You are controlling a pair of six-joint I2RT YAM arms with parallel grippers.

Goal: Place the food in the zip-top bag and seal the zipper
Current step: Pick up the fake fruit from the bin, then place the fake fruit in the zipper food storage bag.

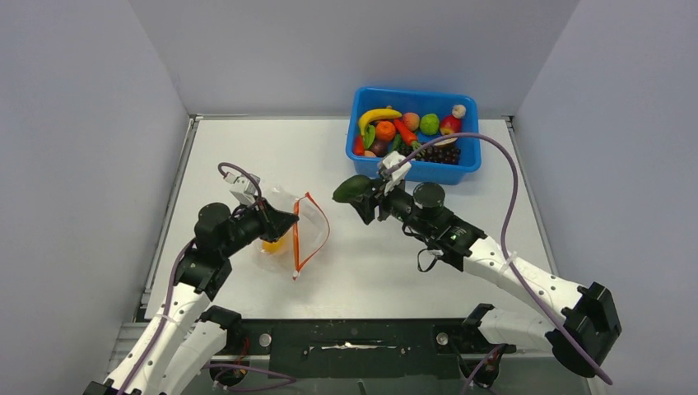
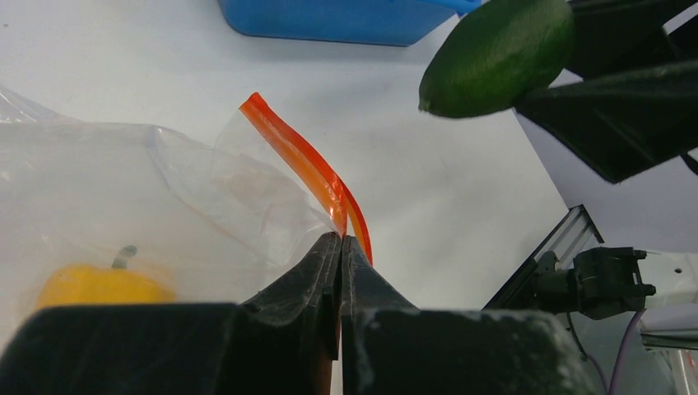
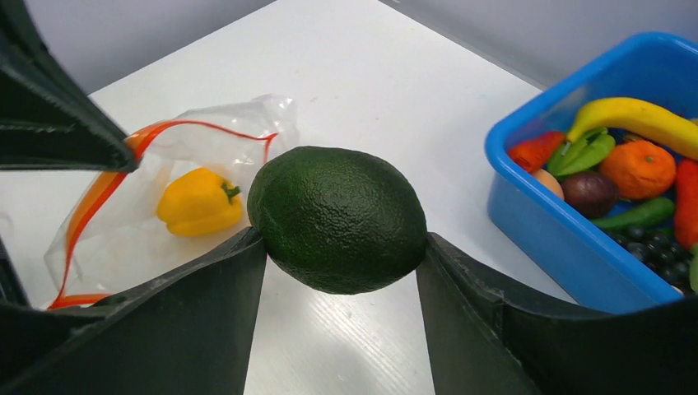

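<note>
The left end effector [image 2: 341, 241] pinches the orange-red zipper [image 2: 301, 161] of the zip-top bag [image 2: 123, 189].

Yellow pepper [image 3: 200, 202] lies inside the clear bag [image 3: 123, 234], zipper [image 2: 296, 156] unsealed; dark green avocado [image 3: 337, 218] nearby.

The white table [image 1: 247, 156] carries two things. A blue bin [image 1: 436, 173] heaped with toy fruits and vegetables [image 1: 411, 122] stands at its far edge, right of centre. The clear zip-top bag [image 1: 311, 220] lies crumpled left of centre, well apart from the bin, its orange-red zipper [image 1: 296, 251] bowed open.
</note>
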